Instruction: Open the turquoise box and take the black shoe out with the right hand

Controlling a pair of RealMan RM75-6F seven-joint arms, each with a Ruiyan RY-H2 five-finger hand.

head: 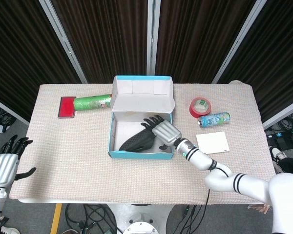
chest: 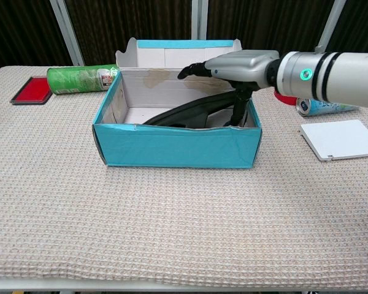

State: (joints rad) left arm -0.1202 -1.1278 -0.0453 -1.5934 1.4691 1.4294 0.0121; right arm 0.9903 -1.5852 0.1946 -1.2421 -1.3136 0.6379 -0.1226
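The turquoise box (head: 141, 154) (chest: 178, 146) stands open mid-table, its lid (head: 142, 88) upright at the back. Inside, the black shoe (head: 136, 141) (chest: 184, 111) lies slanted, its toe at the front left. My right hand (head: 161, 130) (chest: 239, 67) hangs over the box's right half, above the shoe's heel end. Its fingers are stretched out over the shoe and its thumb points down inside the right wall. It grips nothing that I can see. My left hand (head: 5, 164) sits off the table at the lower left with its fingers spread, holding nothing.
A green canister (head: 92, 102) (chest: 80, 78) and a flat red item (head: 67, 107) (chest: 30, 90) lie left of the box. To its right are a red tape roll (head: 199, 106), a drink can (head: 214, 119) and a white pad (head: 212, 143) (chest: 340, 139).
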